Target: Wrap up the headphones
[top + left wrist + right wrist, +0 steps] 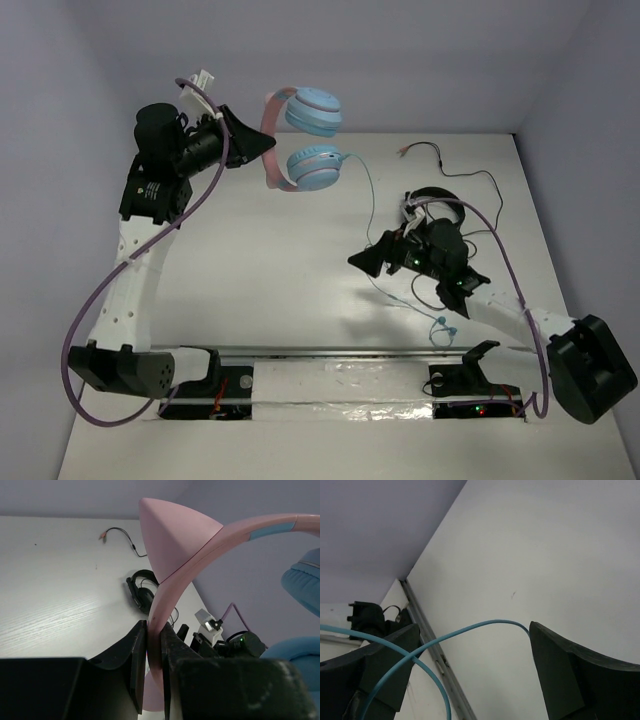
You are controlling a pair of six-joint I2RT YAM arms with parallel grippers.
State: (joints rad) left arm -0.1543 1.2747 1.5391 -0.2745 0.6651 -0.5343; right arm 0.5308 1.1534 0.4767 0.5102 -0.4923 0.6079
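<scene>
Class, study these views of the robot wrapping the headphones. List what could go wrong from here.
1. The right gripper is open; the light-blue cable merely passes between its fingers and may slip out.
2. The left gripper pinches only the pink headband, holding the headphones aloft; they could swing or twist.
3. The black headphones lie beside the right arm and could snag.
</scene>
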